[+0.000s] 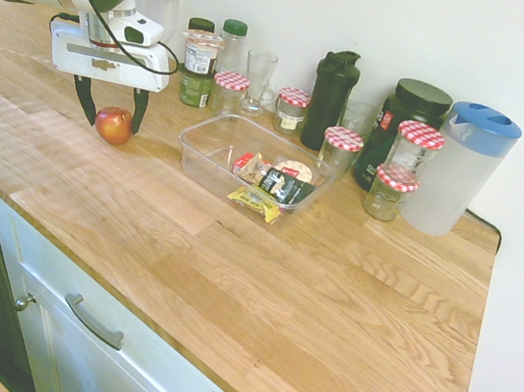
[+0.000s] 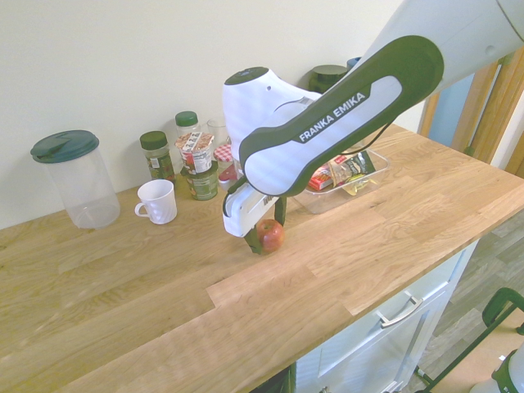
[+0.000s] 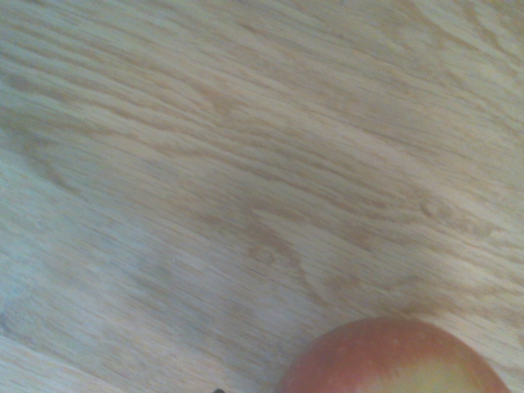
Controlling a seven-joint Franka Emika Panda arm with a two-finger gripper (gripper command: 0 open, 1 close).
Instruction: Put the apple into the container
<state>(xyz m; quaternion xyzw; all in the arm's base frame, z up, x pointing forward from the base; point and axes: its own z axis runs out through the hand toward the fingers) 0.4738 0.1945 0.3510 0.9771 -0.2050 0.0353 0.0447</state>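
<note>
First exterior view: I've got the hand (image 1: 112, 109) low over the bench (image 1: 325, 299), its two dark fingers spread and standing either side of the apple (image 1: 113, 125). The apple sits on the wood between them; I can see a sliver of daylight at each finger, so I read the hand as released, not yet gripping. The container (image 1: 215, 128) lies off to the side of the apple, apart from it, with a few packets already in it and its near half free. So nothing of the job is banked yet: the grasp, the lift, the carry and the drop are all ahead of me, as I judge it.

Second exterior view: from the other side the arm hides most of the hand (image 2: 264, 237), but the apple (image 2: 269, 234) shows plainly below the wrist, down on the bench (image 2: 123, 311) and not raised. The container (image 2: 332, 200) peeks out behind the arm, no apple in it. I can't read the finger gap from here.

Wrist view: mostly wood grain of the bench (image 3: 205, 164), soft in focus, with the apple (image 3: 393, 360) bulging up at the edge of the picture. That fits a hand centred close over the fruit, ready to squeeze.
</note>
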